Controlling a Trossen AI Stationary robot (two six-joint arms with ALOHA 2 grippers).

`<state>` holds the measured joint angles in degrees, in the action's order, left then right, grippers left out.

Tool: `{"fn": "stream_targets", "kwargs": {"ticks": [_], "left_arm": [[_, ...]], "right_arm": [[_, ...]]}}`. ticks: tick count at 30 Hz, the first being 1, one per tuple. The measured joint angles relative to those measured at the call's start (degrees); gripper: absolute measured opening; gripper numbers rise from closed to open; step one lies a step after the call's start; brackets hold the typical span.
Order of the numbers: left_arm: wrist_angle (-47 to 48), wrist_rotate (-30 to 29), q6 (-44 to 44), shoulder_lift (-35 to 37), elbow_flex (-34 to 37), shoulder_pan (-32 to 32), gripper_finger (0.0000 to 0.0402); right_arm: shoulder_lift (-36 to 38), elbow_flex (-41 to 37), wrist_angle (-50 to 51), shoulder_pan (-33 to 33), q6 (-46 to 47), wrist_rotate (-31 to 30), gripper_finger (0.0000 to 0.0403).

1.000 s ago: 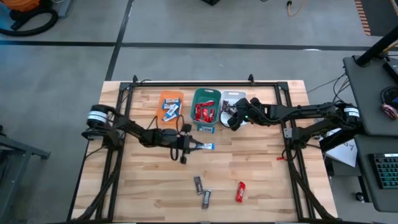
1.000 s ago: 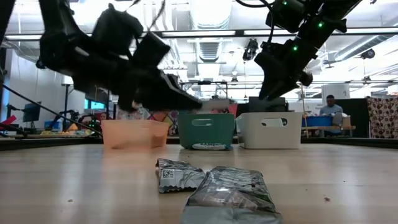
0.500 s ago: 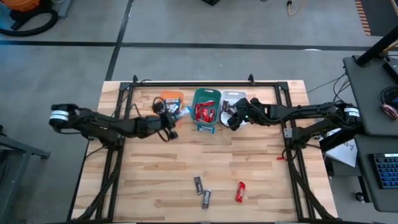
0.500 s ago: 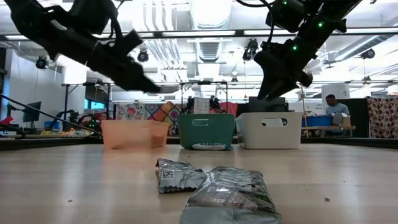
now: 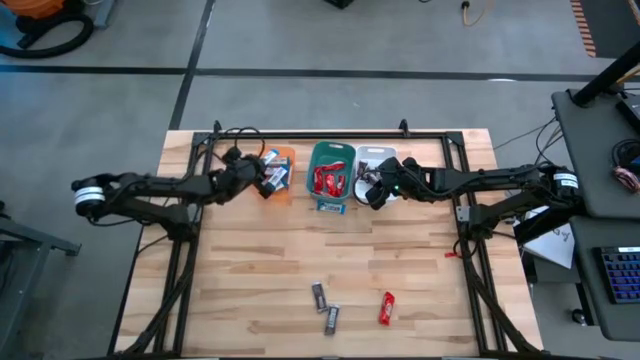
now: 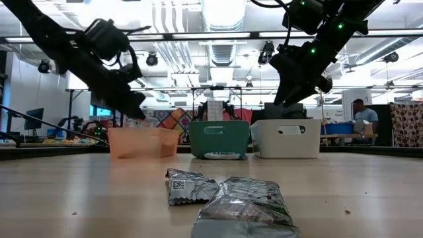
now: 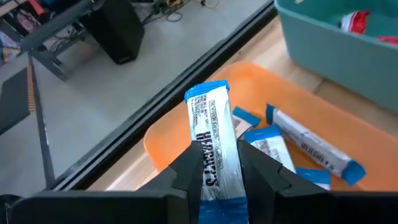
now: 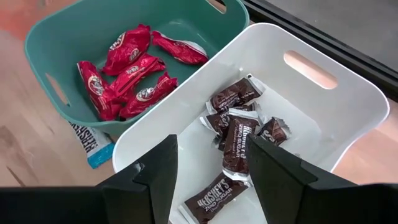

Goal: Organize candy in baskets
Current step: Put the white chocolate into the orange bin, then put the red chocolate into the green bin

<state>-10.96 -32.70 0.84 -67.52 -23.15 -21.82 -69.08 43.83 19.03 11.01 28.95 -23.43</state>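
Note:
My left gripper (image 5: 263,177) is shut on a blue-and-white candy bar (image 7: 213,134) above the orange basket (image 5: 283,158), which holds a few more blue-and-white bars (image 7: 298,140). The gripper also shows in the low view (image 6: 135,109). My right gripper (image 8: 214,186) is open and empty above the white basket (image 8: 348,106), which holds dark bars (image 8: 239,140). The teal basket (image 5: 330,152) between them holds red bars (image 8: 127,68). Two dark bars (image 5: 319,295) (image 5: 331,319) and one red bar (image 5: 386,308) lie flat on the table near its front edge. My left gripper pinches the blue-and-white bar between its two fingers (image 7: 186,168), on its two long sides (image 7: 211,171) at the end nearest the wrist. The fingers lie along the bar, coming from the table's left. Its far blue end (image 7: 208,93) sticks out past the fingertips, clear above the orange basket.
One blue-and-white bar (image 5: 332,208) lies on the table, just in front of the teal basket's near side. The three baskets stand side by side at the far edge. A black frame rail (image 5: 330,135) runs behind them. Bare wood lies in the table's middle.
My left gripper has carried the blue-and-white bar from the table's middle toward the far edge and the left, and now stands over the orange basket, still shut on the bar.

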Motion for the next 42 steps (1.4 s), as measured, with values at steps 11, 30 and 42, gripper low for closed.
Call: {"fn": "stream_targets", "kwargs": {"ticks": [11,30,42], "left_arm": [[-0.01,0.32,-0.13,-3.72,-0.45,-0.44,0.0102],[-0.17,1.96,0.36,-1.18,-0.45,2.57,0.013],[-3.22,4.86,4.31,4.0,-0.47,12.73,0.013]], "right_arm": [[0.0,0.0,0.0,0.02,0.02,0.12,0.018],[0.39,0.0,-0.07,-1.36,9.17,12.31,0.018],[0.37,3.99,-2.03,-13.33,16.98,16.6,0.0175]]}}
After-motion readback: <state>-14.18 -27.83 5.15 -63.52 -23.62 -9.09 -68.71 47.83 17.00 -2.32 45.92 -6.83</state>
